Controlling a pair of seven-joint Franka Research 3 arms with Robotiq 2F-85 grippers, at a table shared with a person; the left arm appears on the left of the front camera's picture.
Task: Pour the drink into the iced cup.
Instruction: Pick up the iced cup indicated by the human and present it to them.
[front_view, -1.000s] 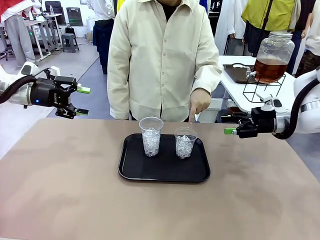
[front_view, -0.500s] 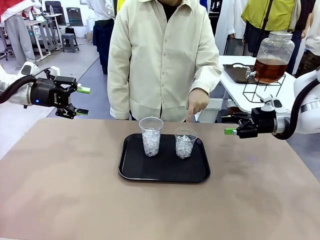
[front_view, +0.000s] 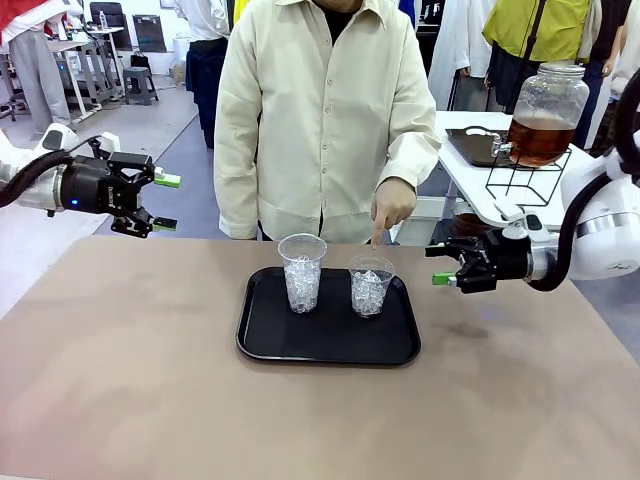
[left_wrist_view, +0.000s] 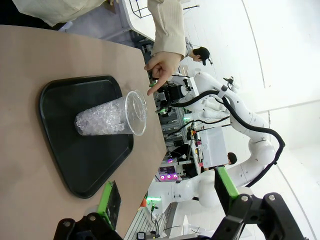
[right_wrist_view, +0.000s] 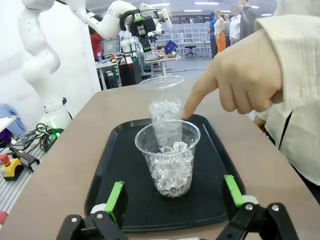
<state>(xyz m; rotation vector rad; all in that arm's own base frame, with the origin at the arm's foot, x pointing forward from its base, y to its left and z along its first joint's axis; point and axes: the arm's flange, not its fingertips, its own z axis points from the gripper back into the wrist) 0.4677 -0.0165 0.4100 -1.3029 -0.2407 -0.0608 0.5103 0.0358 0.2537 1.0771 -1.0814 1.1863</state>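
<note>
- Since 1 s ago: right claw (front_view: 441, 265) has slid in toward the tray (front_view: 330, 345), arm swung fwd. Left claw (front_view: 166, 202) and both cups are unchanged, and the person's hand (front_view: 397, 203) is still pointing.
- Right claw: jaws wide apart, nothing held. Sits at 3 o'clock of the short cup (front_view: 370, 285), near but apart, above the counter (front_view: 150, 380).
- Left claw: also gaping and empty, parked off the counter's far-left edge, at 10 o'clock of the tray.
- Short cup: iced, upright on the tray. Tall cup (front_view: 302, 272), iced too, is just beside it at 9 o'clock. The finger hovers at the short cup's far rim. Touching or not, can't tell.
- Drink (front_view: 540, 140): amber, in the lidded dispenser jar (front_view: 548, 100) on a wire stand (front_view: 525, 185), side table at 2 o'clock of the tray, well apart from the cups.
- Step, prob.: right claw goes in to take the pointed-at cup.
- To do it well: come in level with one pad each side of the cup wall at mid-height, squeeze lightly (thin plastic buckles), keep the cup upright so the ice stays in, and steer clear of the finger and the tall cup.
- Views: right wrist view gives the alignment, w/ the short cup centred between the green pads and the tall cup straight behind it. Front view gives the claw-to-cup gap and the jar's spot. Left wrist view is rolled sideways, cup lying across the pic.
</note>
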